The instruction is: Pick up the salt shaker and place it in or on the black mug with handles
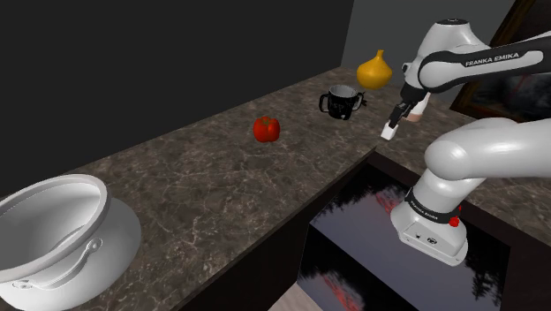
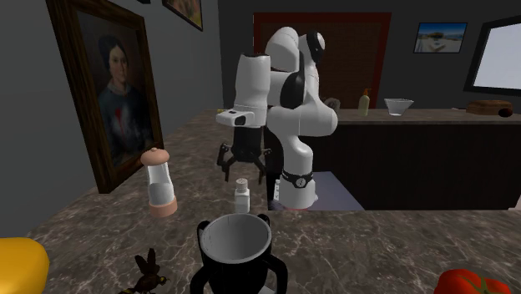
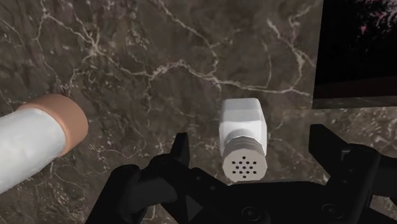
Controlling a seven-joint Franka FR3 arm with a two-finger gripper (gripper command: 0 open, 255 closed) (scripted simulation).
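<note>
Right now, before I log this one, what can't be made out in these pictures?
- Shoulder view: the salt shaker is too small to show its cap, and it is partly behind the gripper.
- Second exterior view: the base of the black mug is cut off by the bottom edge.
- Wrist view: the grinder is cut off by the picture's edge.
- Shoulder view: the pot is cut off at the corner.
</note>
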